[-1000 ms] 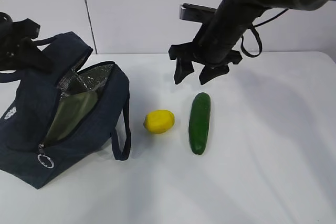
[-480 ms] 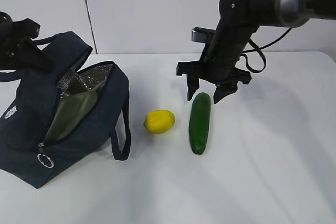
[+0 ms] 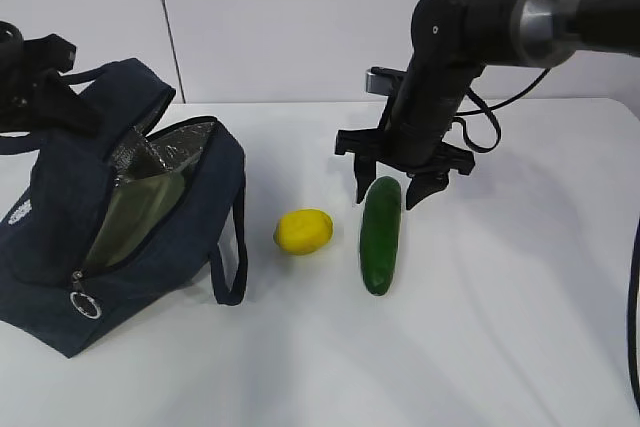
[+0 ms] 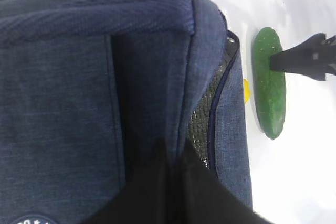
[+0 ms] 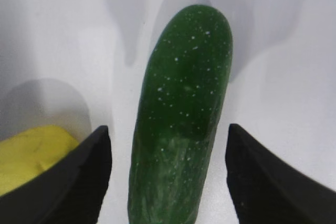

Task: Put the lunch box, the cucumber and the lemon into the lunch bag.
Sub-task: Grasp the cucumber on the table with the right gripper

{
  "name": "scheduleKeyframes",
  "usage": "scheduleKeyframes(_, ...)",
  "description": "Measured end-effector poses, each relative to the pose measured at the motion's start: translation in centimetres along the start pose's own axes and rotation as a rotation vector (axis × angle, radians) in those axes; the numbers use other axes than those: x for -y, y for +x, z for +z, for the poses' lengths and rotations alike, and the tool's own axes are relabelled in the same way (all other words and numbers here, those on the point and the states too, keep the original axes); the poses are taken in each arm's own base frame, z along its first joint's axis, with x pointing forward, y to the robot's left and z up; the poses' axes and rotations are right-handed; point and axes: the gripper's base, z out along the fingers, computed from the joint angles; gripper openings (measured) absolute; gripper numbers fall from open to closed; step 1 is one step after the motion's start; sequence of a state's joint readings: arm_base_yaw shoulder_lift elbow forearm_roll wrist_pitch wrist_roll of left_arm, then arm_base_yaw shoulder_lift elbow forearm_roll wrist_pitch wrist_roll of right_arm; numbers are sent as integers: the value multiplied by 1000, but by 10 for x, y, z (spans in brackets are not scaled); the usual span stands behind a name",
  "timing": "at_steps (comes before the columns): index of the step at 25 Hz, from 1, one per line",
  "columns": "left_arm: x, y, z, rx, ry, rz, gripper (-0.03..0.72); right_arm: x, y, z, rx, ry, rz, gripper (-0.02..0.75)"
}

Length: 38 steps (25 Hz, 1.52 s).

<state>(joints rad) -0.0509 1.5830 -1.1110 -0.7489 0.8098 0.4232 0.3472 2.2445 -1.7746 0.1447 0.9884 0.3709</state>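
The navy lunch bag (image 3: pixel 60 237) lies open on the left, its silver lining showing. The lunch box (image 3: pixel 135 222) sits inside it, with only the sage-green lid showing. My left gripper (image 3: pixel 55 107) is shut on the bag's upper edge and holds the mouth open; the left wrist view shows the gripper (image 4: pixel 176 150) pinching navy fabric. The lemon (image 3: pixel 303 231) and the cucumber (image 3: pixel 380 235) lie on the table right of the bag. My right gripper (image 3: pixel 390 190) is open and low, with one finger on each side of the cucumber's (image 5: pixel 181 119) far end. Neither finger touches it.
The bag's loop handle (image 3: pixel 232 257) hangs towards the lemon (image 5: pixel 31 153). A metal ring pull (image 3: pixel 86 306) dangles at the bag's front corner. The white table (image 3: pixel 500 327) stretches right and forward. A wall stands behind the table.
My right gripper came down and shifted right, from above the cucumber to astride its far end. The left gripper, bag, lemon and cucumber have not moved.
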Motion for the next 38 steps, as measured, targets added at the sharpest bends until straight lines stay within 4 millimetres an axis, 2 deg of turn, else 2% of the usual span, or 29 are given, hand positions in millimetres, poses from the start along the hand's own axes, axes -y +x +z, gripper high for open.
scheduleKeyframes(15, 0, 0, 0, 2, -1, 0, -3, 2, -2, 19, 0, 4, 11, 493)
scheduleKeyframes(27, 0, -1, 0, 7, -3, 0, -3, 2, -4, 20, 16, 7, 5, 489)
scheduleKeyframes(38, 0, -1, 0, 7, -3, 0, -3, 3, -4, 24, 10, 11, 6, 351)
